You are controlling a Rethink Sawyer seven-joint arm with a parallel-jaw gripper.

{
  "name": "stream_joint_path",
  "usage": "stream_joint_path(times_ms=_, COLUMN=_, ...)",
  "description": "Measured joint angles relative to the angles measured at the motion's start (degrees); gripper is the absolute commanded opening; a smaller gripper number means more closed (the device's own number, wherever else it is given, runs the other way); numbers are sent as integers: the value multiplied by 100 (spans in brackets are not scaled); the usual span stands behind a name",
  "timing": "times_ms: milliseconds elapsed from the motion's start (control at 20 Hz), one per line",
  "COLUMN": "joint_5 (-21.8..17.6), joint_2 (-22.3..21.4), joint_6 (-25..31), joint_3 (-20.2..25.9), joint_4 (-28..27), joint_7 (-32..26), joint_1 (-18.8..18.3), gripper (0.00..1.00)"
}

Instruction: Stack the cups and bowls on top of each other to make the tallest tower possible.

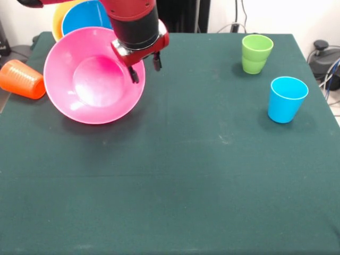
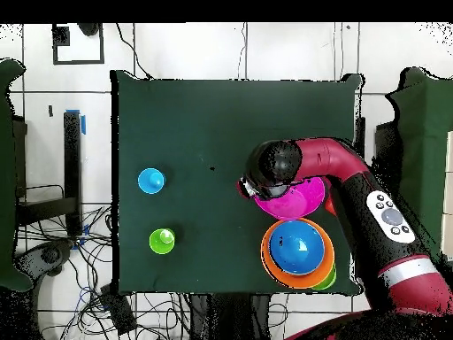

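Observation:
My gripper (image 1: 145,68) straddles the right rim of the large pink bowl (image 1: 87,79), one finger inside and one outside, jaws open. The bowl is tilted, its opening towards the front camera, at the table's far left. In the overhead view the gripper (image 2: 252,188) covers part of the pink bowl (image 2: 296,201). The orange cup (image 1: 21,79) lies on its side left of the bowl. The lime green cup (image 1: 256,53) (image 2: 162,240) and the light blue cup (image 1: 287,99) (image 2: 151,181) stand upright at the right. A blue bowl (image 1: 85,18) (image 2: 295,246) sits nested in the large orange bowl (image 2: 268,261).
A green bowl's rim (image 2: 328,282) peeks from under the orange bowl. The dark green table (image 1: 175,180) ends close to the orange cup at the left. Cables (image 1: 329,69) lie off the table's right edge.

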Motion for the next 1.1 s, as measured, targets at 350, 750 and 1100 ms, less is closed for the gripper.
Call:
stream_joint_path(times_ms=350, joint_5=318, joint_2=102, joint_6=350, joint_3=-183, joint_4=-46, joint_7=0, joint_1=-11, gripper=100)
stream_joint_path(times_ms=750, joint_5=57, joint_2=-21, joint_6=351, joint_3=-255, joint_4=-29, joint_7=0, joint_1=51, gripper=100)
stream_joint_path(times_ms=1100, joint_5=-351, joint_2=-684, joint_6=251, joint_3=-254, joint_4=296, joint_7=0, joint_1=254, gripper=100)
